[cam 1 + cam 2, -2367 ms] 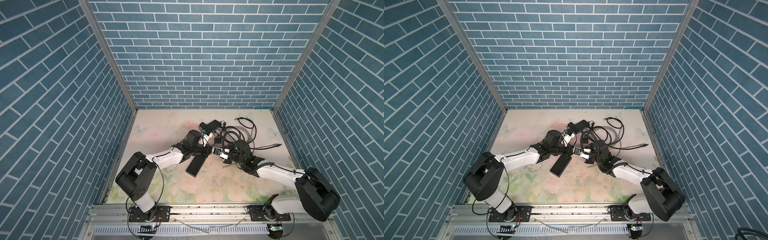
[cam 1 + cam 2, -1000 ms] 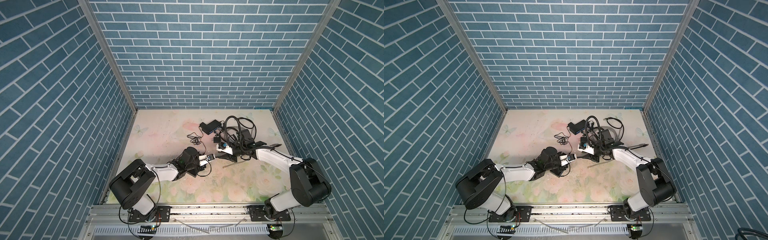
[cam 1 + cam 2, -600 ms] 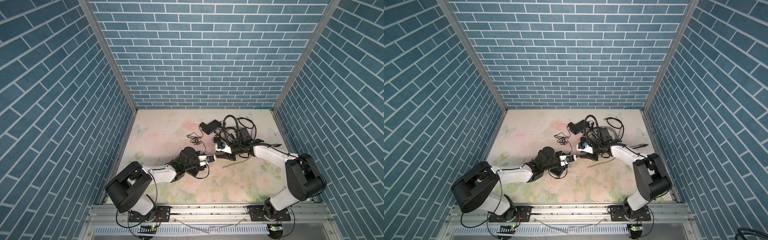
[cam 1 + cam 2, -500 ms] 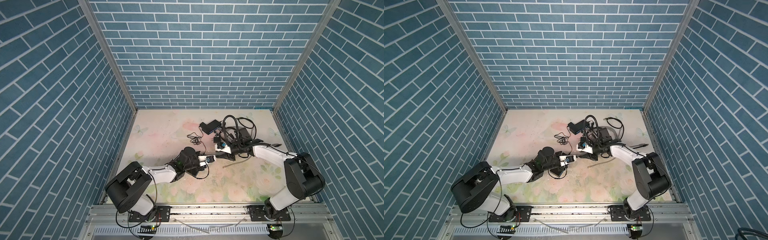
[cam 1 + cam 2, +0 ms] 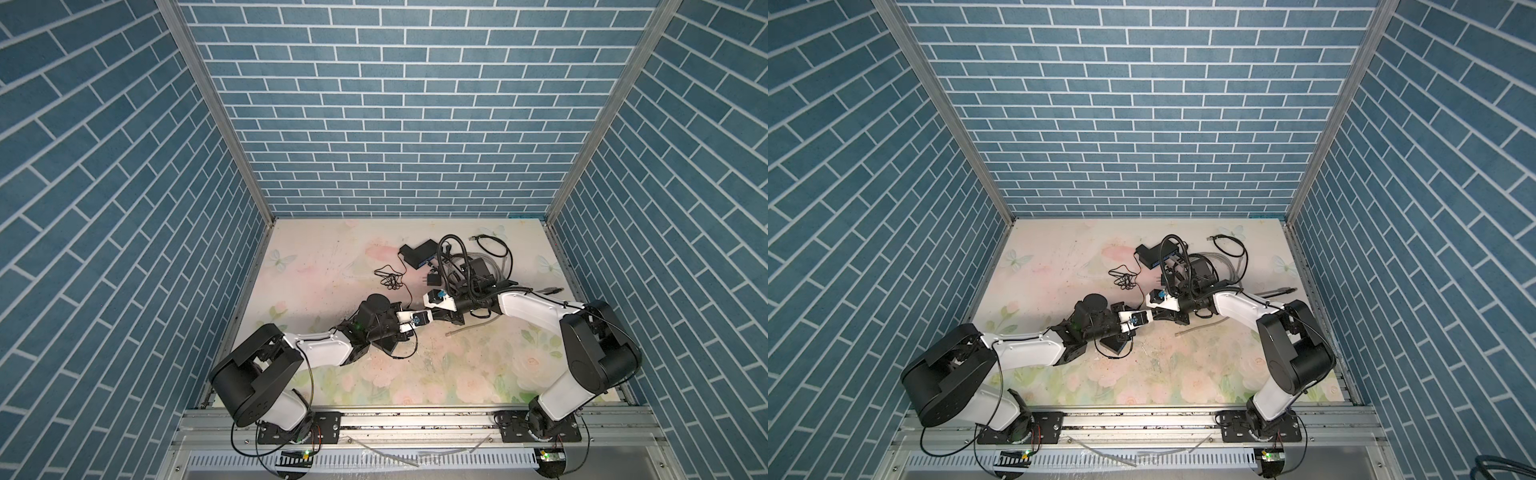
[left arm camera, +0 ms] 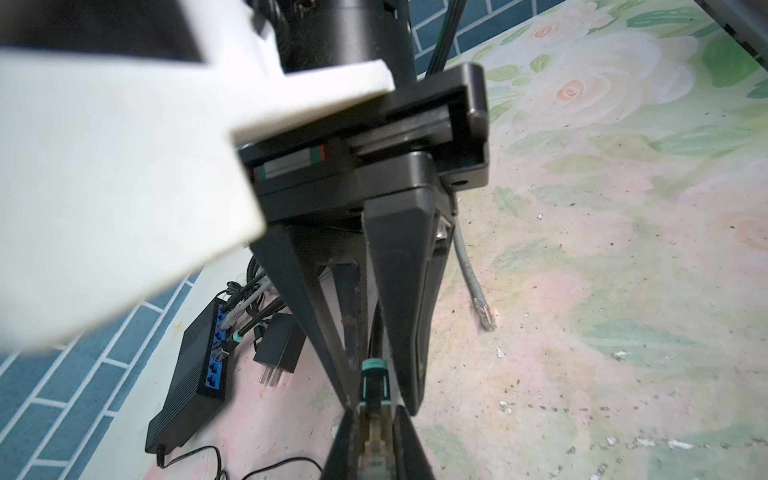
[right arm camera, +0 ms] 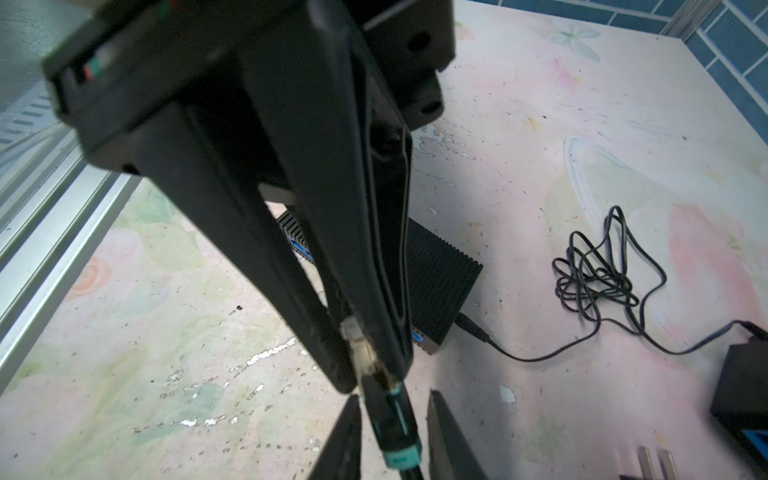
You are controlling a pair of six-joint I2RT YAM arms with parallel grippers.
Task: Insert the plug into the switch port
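Reaches in low from the left with the left arm (image 5: 320, 353), over the floral table (image 5: 316, 266). Pinches the plug (image 6: 374, 440) in the left gripper (image 7: 372, 380) — fingers (image 6: 343, 446) pressed together on the clear connector body, raised off the table near its middle, with a ribbed black box (image 7: 440, 282), blue along its face, behind it in the right wrist view. Meets it tip to tip with the right gripper (image 6: 381, 407), spread to either side of the teal-ringed boot (image 7: 395, 428) just behind the plug, with a sliver of gap on one side, so not judged a grip yet. Looks like a mid-air hand-over or re-grip. Further right and toward the back wall, shows the switch (image 5: 422, 252) lying flat, with blue ports (image 6: 212, 361) along the side nearer the arms, a few cables (image 6: 245, 307) plugged in already and a power adapter (image 6: 278, 349) just beside it; nearer the right arm (image 5: 536, 305), a loose grey cable (image 6: 467, 270) ending in its own bare connector on the table. Counts as done: plug picked up and raised. Counts as left, probably: closing on the boot, letting go with the left, carrying the plug back to a free blue port, lining it up and pushing it home. Cannot tell the intended port from here — nor rule out the ribbed box as a second switch.
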